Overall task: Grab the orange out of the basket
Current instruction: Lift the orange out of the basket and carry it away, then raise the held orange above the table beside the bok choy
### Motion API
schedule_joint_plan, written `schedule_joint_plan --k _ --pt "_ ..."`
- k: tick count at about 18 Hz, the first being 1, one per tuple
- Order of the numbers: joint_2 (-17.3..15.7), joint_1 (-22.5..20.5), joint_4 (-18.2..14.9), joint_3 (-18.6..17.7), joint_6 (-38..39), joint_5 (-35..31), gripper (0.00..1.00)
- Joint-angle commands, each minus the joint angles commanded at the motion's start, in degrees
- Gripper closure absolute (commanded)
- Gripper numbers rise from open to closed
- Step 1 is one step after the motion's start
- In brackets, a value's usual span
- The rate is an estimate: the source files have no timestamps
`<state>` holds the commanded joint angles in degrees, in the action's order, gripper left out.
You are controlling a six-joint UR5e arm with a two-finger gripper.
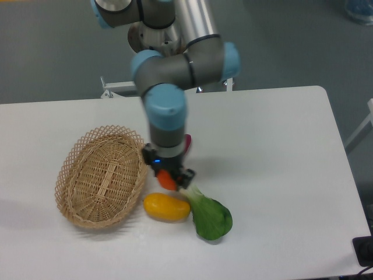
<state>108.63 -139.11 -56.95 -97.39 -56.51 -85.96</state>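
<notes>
The basket (102, 178) is an oval tan wicker basket at the left of the white table, and nothing shows inside it. My gripper (169, 178) points down just right of the basket's rim. It is shut on the orange (166, 180), a small round orange-red fruit partly hidden between the fingers. The orange hangs outside the basket, just above the yellow mango-like fruit (167, 207).
A green leafy vegetable (210, 217) with a pale stalk lies right of the yellow fruit, its stalk close to my gripper. A small red-pink thing (187, 142) shows behind the arm's wrist. The table's front edge runs well in front of the basket and the vegetable.
</notes>
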Motion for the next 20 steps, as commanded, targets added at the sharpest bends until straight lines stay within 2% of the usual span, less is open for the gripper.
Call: schedule_joint_plan --k 9,15,20 --pt "0.0 -8.7 0.2 1.2 -6.2 -0.4 0.59" --pt "0.7 -11.2 0.2 2.7 -8.3 -0.6 0.59" --pt "1.8 -11.4 0.2 3.9 -13.8 -5.0 0.58"
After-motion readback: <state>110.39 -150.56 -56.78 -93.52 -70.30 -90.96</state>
